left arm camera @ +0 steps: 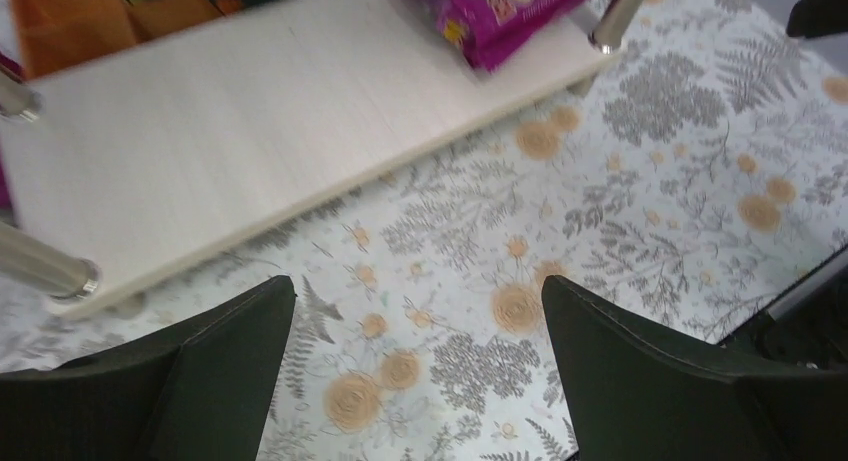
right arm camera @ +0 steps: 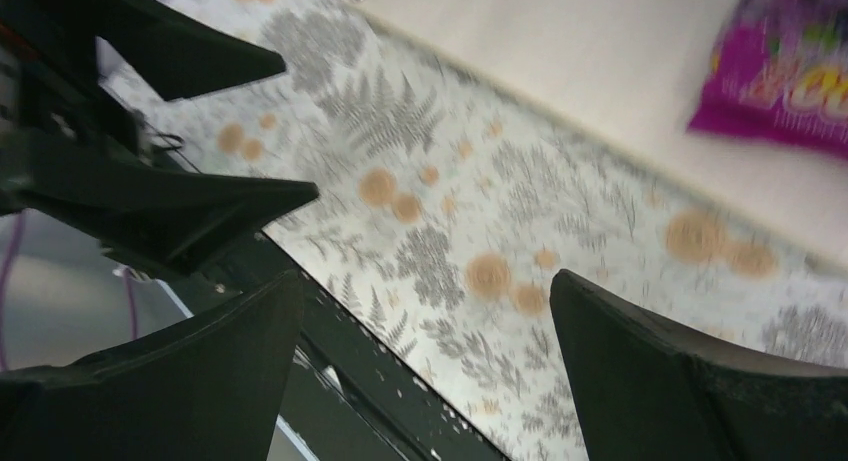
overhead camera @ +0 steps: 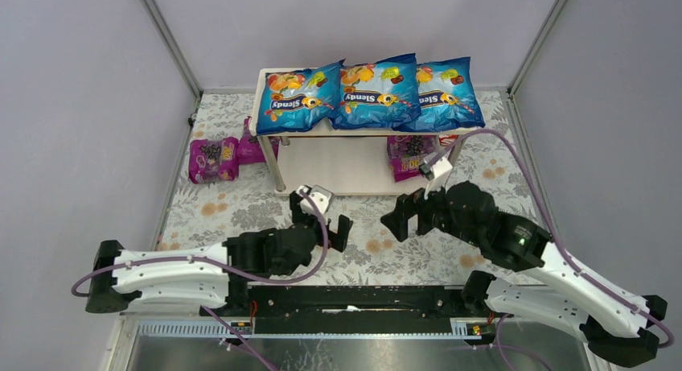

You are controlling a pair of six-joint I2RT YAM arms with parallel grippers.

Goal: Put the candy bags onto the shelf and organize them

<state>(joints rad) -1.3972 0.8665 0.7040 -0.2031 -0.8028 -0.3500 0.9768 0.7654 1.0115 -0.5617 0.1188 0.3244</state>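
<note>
Clearly the left end effector [overhead camera: 326, 218], spread and empty like the right end effector [overhead camera: 402, 214], is nearer the two magenta bags [overhead camera: 213, 159], which lie side by side on the desk [overhead camera: 241, 210], ahead to its left, beside the shelf [overhead camera: 338, 166].

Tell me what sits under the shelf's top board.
One magenta bag lies at the right end of the lower board, with a red-and-white packet beside it; the rest that shows is bare. The top board and its three blue bags cover the back part, so anything there is hidden.
</note>
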